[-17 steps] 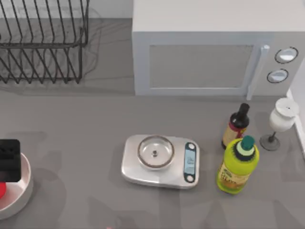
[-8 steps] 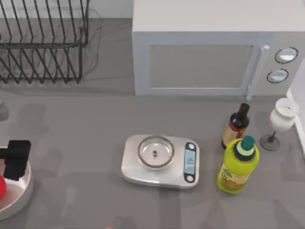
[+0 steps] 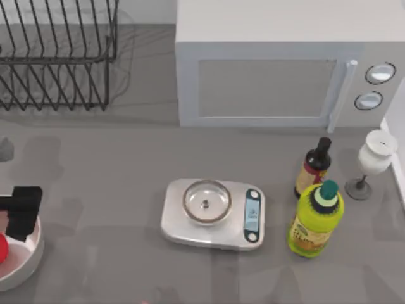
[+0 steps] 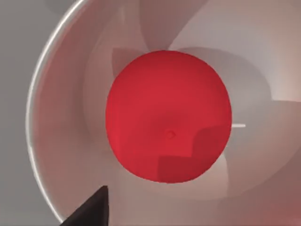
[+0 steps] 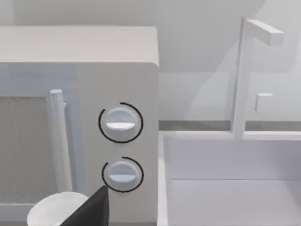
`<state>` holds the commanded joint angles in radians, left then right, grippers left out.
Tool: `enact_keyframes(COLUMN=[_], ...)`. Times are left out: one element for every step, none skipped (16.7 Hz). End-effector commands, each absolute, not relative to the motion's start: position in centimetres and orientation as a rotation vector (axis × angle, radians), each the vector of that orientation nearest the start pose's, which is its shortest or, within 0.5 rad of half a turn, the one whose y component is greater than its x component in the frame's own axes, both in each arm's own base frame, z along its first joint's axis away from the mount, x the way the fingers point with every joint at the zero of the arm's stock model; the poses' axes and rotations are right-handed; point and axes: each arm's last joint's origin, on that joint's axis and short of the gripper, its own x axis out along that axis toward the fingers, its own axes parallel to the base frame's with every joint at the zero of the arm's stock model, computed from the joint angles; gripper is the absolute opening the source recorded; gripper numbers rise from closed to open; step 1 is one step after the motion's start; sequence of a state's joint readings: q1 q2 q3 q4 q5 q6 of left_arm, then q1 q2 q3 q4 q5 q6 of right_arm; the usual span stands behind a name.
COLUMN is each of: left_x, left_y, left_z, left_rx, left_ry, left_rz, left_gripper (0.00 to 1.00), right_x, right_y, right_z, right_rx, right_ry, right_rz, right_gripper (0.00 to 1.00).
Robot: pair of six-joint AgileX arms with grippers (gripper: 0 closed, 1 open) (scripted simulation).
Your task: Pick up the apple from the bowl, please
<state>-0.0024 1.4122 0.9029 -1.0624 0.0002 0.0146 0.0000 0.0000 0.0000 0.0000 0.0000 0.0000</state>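
At the table's left edge, the left gripper [image 3: 22, 212] hovers over the apple [image 4: 168, 116] in the bowl [image 4: 51, 141]; finger spread cannot be told. Off-centre closing could roll the apple away.

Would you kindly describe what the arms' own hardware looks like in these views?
The left gripper looks matte black and blocky from above, with no markings or cables visible. In each wrist view, one dark, pointed finger tip rises from the lower edge.
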Motion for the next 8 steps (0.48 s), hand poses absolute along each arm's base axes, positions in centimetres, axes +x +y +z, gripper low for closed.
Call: enact_keyframes(left_x=[22.8, 22.9, 23.0, 23.1, 23.2, 23.2, 23.1, 23.0], left_y=[0.1, 0.0, 0.0, 0.0, 0.0, 0.0, 0.0, 0.0], left_z=[18.8, 18.1, 17.1, 16.1, 15.1, 14.1, 13.3, 12.5], left_rx=[0.015, 0.015, 0.015, 0.015, 0.015, 0.015, 0.016, 0.016], left_ry=[1.575, 1.576, 1.573, 1.567, 1.560, 1.555, 1.556, 1.561], left_rz=[-0.015, -0.015, -0.015, -0.015, -0.015, -0.015, -0.015, -0.015], left_gripper=[1.00, 1.00, 1.00, 1.00, 1.00, 1.00, 1.00, 1.00], right_x=[10.6, 10.6, 10.6, 10.6, 10.6, 10.6, 10.6, 10.6], right_y=[-0.1, -0.1, -0.1, -0.1, -0.1, -0.1, -0.1, -0.1], right_z=[16.0, 16.0, 16.0, 16.0, 16.0, 16.0, 16.0, 16.0], right_rx=[0.000, 0.000, 0.000, 0.000, 0.000, 0.000, 0.000, 0.000], right_ry=[0.000, 0.000, 0.000, 0.000, 0.000, 0.000, 0.000, 0.000], right_rz=[0.000, 0.000, 0.000, 0.000, 0.000, 0.000, 0.000, 0.000], right_gripper=[1.00, 1.00, 1.00, 1.00, 1.00, 1.00, 1.00, 1.00])
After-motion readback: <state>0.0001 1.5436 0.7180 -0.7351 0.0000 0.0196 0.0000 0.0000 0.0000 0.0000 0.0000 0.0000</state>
